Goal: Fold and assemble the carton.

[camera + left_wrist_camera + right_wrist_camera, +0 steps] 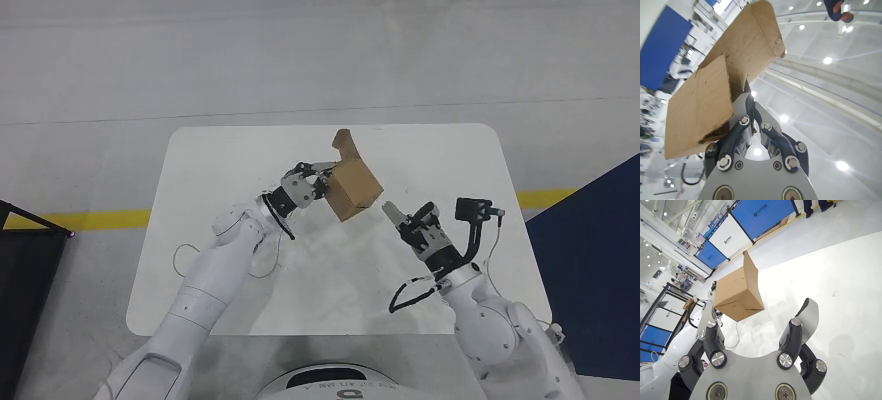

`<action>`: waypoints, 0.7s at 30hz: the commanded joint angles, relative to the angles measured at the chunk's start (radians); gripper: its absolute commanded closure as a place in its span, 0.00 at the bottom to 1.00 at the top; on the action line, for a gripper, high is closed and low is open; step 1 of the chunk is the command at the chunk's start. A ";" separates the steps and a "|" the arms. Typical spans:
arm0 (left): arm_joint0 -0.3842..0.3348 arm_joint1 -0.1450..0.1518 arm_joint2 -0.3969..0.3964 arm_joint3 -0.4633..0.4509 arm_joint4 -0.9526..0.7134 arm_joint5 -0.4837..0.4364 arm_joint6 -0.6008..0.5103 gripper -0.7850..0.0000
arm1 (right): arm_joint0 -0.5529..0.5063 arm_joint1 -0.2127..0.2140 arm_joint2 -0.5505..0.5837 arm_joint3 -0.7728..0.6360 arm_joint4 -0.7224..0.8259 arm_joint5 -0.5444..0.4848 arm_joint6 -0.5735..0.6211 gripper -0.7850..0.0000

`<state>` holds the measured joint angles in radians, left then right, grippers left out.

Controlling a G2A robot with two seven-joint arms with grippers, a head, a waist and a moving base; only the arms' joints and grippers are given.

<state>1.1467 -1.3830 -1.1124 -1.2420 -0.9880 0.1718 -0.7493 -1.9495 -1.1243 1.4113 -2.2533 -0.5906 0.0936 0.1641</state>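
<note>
Brown corrugated board made up the single carton (352, 185), which was found held clear of the white table (250, 290), above its middle and somewhat nearer the far edge than the near one.

The left gripper (318, 180) was seen closed tight on a wall or flap edge of the carton, on the side facing the table's left edge. The whole weight was judged to be carried by this grip. The right gripper (405, 215) was found spread wide and empty, near the carton on the side towards the right edge but apart from it.

Progress: the body was judged to be already erected into a box. In the right wrist view the lower end appeared closed, with its seams meeting. One long flap (345, 145) was seen standing out unfolded at the end towards the far edge. In the left wrist view a shorter flap lay partly turned in beside it. The open end was therefore judged not yet closed, so the folding down and tucking of that flap remained to be done. Whether further flaps were loose inside could not be determined.

Count: one carton, one flap standing out, two grippers, one table.
</note>
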 commanded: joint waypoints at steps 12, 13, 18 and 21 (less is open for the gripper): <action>0.035 0.058 0.109 -0.377 0.966 0.065 0.224 0.70 | -0.050 0.003 0.069 0.000 0.017 -0.081 0.025 0.12; 0.039 0.058 0.118 -0.382 0.981 0.074 0.220 0.05 | -0.052 0.003 0.068 0.003 0.018 -0.084 0.026 0.11; 0.059 0.056 0.123 -0.387 0.944 0.087 0.226 0.00 | -0.059 0.002 0.069 0.018 0.018 -0.097 0.025 0.12; 0.071 0.055 0.082 -0.384 0.836 0.077 0.224 0.00 | -0.064 0.002 0.072 0.022 0.009 -0.103 0.031 0.13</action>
<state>1.2143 -1.3285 -1.0143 -1.6274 -0.1104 0.2515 -0.5269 -2.0121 -1.1228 1.4822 -2.2325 -0.5757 -0.0076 0.1910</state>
